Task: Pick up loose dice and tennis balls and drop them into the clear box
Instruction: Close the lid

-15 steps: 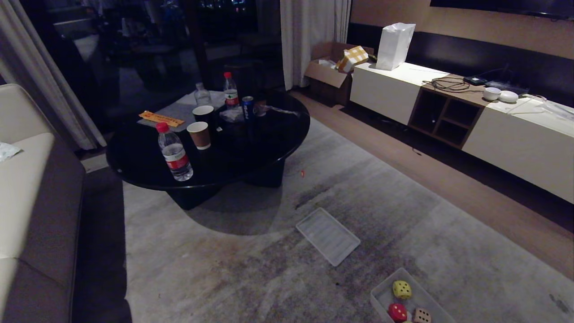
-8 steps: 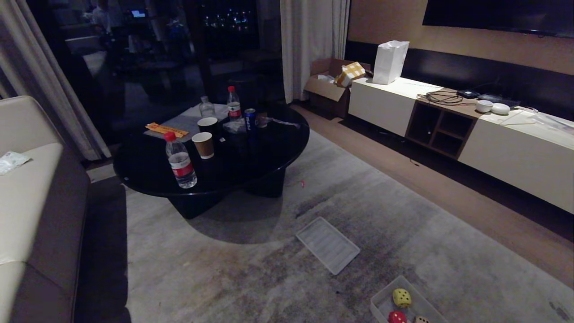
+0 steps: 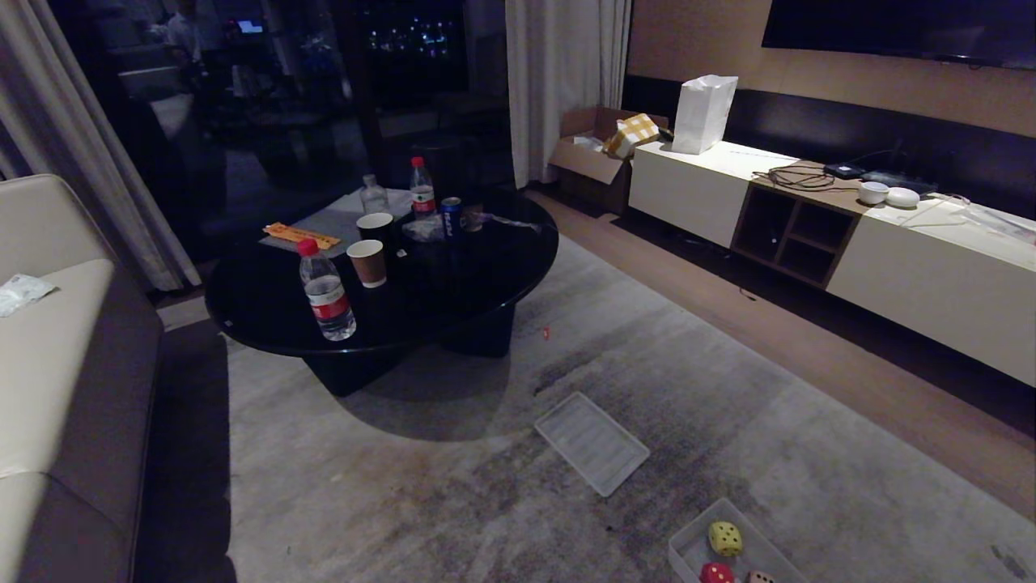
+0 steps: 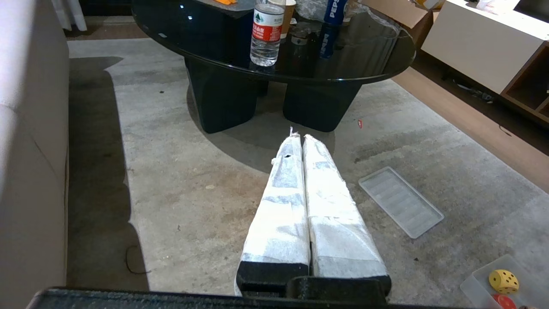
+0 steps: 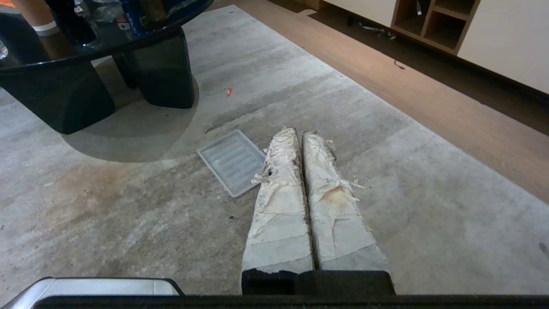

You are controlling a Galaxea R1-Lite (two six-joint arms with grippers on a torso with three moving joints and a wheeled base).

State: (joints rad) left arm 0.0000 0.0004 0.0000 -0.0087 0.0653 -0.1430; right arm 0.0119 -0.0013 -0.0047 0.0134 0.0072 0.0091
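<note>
While dice [image 4: 503, 281] sit boxed, grippers (both shut) apart.

A yellow die [image 3: 725, 538] (dark dots) and a red die [image 3: 715, 572]. The table [image 3: 453, 275] is glossy black, the lid [image 3: 592, 442] clear and ribbed.

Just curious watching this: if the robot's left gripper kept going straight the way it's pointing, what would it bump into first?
Probably the black coffee table's base. The shut left gripper points over bare carpet toward it; the clear lid lies off to one side. Depth is hard to judge.
</note>
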